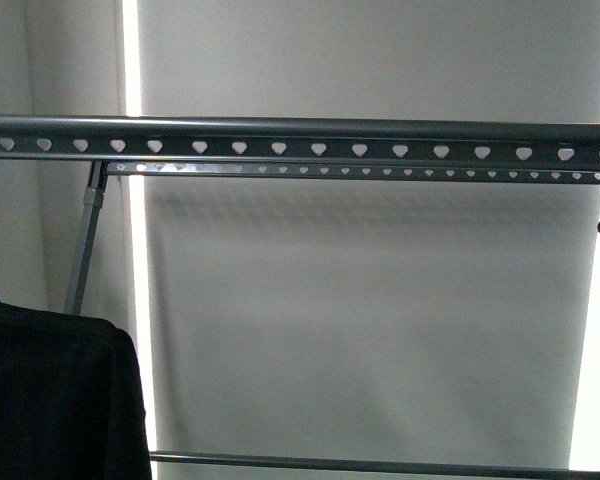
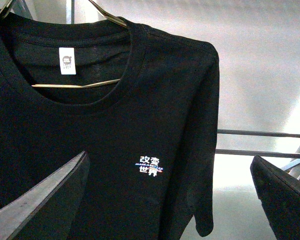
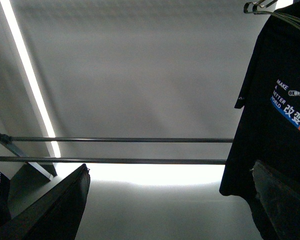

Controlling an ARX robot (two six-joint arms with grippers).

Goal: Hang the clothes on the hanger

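**A:** Where are we?

**B:** Our T-shirt (image 2: 140, 150) sits on a wire hanger (image 2: 75, 85), below the rack (image 1: 300, 140) and its heart-punched rail, so we judge it not yet hung. Our left claw (image 2: 170, 157) and right claw (image 3: 170, 166) are both spread, empty.

**A:** Next?

**B:** We'd grip the hanger and lift its hook railward.

**A:** Writing?

**B:** "MAKE A BETTER WORLD" and 改变世界; the neck label (image 2: 66, 61) we can't read.

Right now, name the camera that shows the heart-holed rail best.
Front view: the rail spans the frame, hearts clear. Both wrist views show only thin rack bars, no holes visible; the T-shirt fills the left one.
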